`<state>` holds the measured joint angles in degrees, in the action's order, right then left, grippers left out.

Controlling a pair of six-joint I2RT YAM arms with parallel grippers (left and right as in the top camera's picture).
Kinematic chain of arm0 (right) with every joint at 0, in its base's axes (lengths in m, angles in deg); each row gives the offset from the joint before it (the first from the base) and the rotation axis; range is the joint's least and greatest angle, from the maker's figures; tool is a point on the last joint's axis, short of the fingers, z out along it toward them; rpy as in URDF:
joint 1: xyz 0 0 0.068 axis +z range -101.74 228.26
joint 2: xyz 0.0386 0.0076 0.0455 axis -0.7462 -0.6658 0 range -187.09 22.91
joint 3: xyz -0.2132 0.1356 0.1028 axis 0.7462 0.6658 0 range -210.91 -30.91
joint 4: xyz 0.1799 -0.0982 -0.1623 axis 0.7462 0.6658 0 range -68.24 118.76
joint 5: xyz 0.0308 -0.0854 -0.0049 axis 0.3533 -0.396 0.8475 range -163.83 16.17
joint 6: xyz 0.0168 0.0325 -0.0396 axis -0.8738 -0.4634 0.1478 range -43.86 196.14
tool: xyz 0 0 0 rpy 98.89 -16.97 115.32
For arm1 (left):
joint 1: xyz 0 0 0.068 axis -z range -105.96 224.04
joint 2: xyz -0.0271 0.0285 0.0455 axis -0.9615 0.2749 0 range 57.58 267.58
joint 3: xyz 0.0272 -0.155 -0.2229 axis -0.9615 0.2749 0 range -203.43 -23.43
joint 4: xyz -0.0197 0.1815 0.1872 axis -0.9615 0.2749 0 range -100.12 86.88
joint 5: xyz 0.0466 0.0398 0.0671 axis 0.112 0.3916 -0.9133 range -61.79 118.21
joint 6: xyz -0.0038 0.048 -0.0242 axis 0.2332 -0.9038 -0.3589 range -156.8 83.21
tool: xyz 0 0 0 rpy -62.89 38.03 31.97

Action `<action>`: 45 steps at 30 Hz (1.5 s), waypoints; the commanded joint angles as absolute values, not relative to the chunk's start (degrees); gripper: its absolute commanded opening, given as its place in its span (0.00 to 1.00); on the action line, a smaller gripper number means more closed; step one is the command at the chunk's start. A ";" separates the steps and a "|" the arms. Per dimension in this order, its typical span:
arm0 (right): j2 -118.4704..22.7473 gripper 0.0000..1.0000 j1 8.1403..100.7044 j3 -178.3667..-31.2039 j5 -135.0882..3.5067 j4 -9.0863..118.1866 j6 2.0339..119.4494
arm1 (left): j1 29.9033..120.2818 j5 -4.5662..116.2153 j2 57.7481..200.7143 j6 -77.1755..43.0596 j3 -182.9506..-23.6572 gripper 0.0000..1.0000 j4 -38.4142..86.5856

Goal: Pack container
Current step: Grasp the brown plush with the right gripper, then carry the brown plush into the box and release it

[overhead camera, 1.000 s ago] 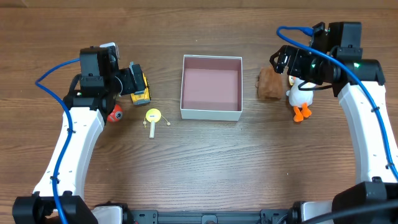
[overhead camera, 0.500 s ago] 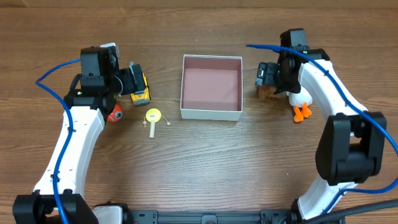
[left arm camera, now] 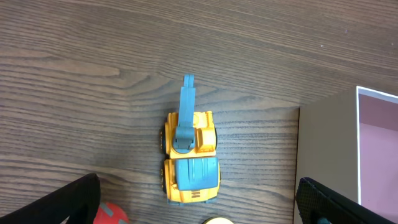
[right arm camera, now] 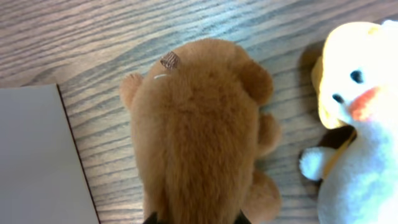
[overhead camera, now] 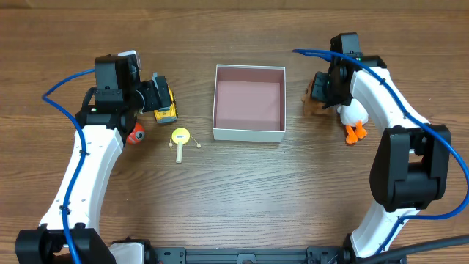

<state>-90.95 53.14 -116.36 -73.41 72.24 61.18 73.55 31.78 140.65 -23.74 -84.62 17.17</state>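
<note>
Container (overhead camera: 248,134) sits open-top at the centre of the wooden worktop (overhead camera: 242,198): white walls, pink-mauve inside. All the toys lie outside it on the worktop. Left end effector (overhead camera: 155,94) hovers left of the container, over a yellow toy digger (left arm camera: 189,158) with a blue arm. In the left wrist view its fingers (left arm camera: 68,202) are spread wide, one at each bottom corner. The digger sits between them, clear of both, and the container wall shows at the right edge. A red toy (overhead camera: 134,133) lies left of the digger, partly hidden under the left arm. A yellow disc on a stick (overhead camera: 180,137) lies between the digger and the container's front left corner, apart from both. Right end effector (overhead camera: 320,86) is over a brown plush (right arm camera: 199,137) that lies on the worktop just right of the container. The right wrist view shows a strip of bare wood between plush and wall. Only dark slivers of the right fingertips (right arm camera: 151,221) show at the bottom edge of that view, both over the plush body. They are closed on it, gripping it. A white duck plush (right arm camera: 360,124) with orange beak and feet lies just beside the brown plush, on the side away from the container. Blue cables (overhead camera: 62,88) run along both arms.
</note>
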 commanded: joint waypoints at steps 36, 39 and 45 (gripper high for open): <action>-96.85 0.56 82.76 -128.90 -72.66 68.81 42.14 | 73.31 31.17 140.89 -25.24 -86.17 1.00 17.10; -94.41 0.83 82.76 -128.90 -73.15 68.62 49.38 | 73.31 31.17 140.89 -25.24 -86.17 1.00 17.10; -84.64 0.93 81.14 -128.90 -79.48 69.58 53.88 | 73.31 31.17 140.89 -25.24 -86.17 1.00 17.10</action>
<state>-93.66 82.65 -128.51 -75.07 69.31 50.80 73.55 31.43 140.65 -23.76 -84.62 17.32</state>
